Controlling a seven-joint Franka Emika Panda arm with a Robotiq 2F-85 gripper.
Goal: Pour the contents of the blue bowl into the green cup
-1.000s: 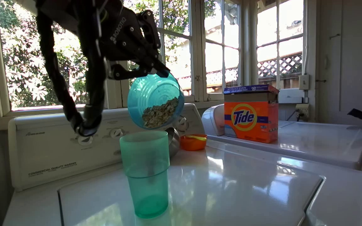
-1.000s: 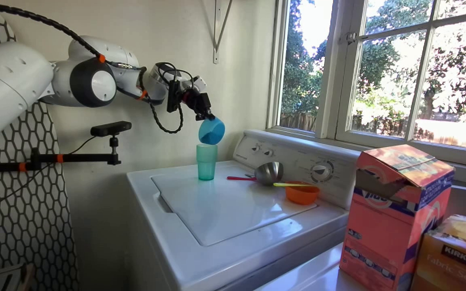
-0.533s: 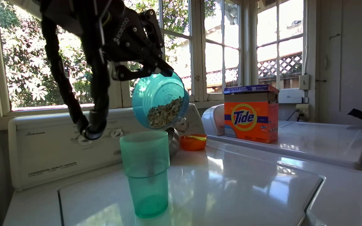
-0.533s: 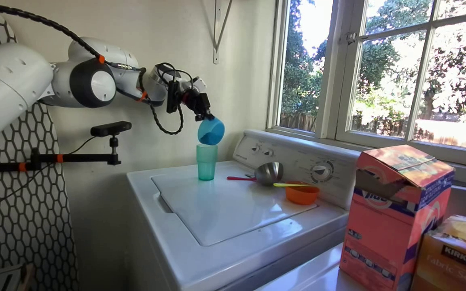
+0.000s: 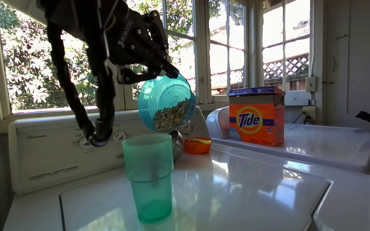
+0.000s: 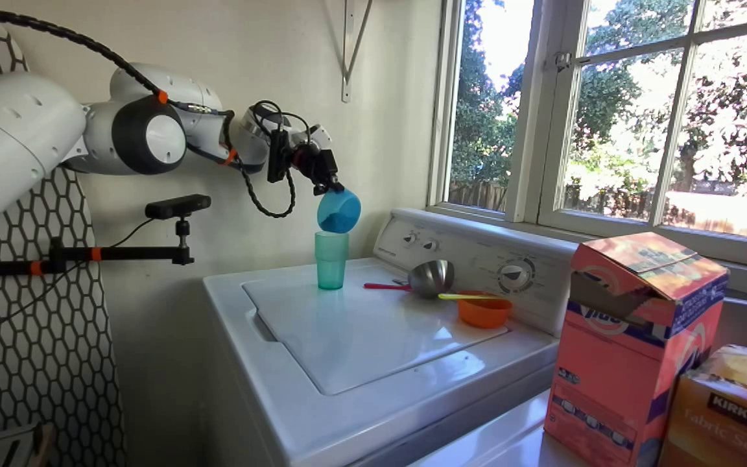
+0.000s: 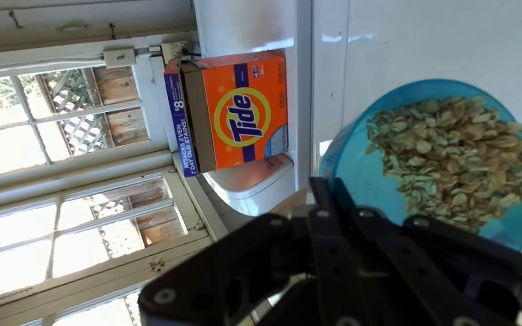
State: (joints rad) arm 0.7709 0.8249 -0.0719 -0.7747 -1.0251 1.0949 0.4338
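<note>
Just above green cup (image 5: 149,178), tilted blue bowl (image 5: 163,98), end effector (image 5: 172,73) pinching its edge

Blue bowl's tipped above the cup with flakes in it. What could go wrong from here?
Miss: in both exterior views the blue bowl shows past one side of the cup, so some flakes may hit the washer.
Surge: the flakes are heaped at the low side; more tilt could drop them together.
Slip: the hand pinches only one edge, so the bowl might swivel.
</note>
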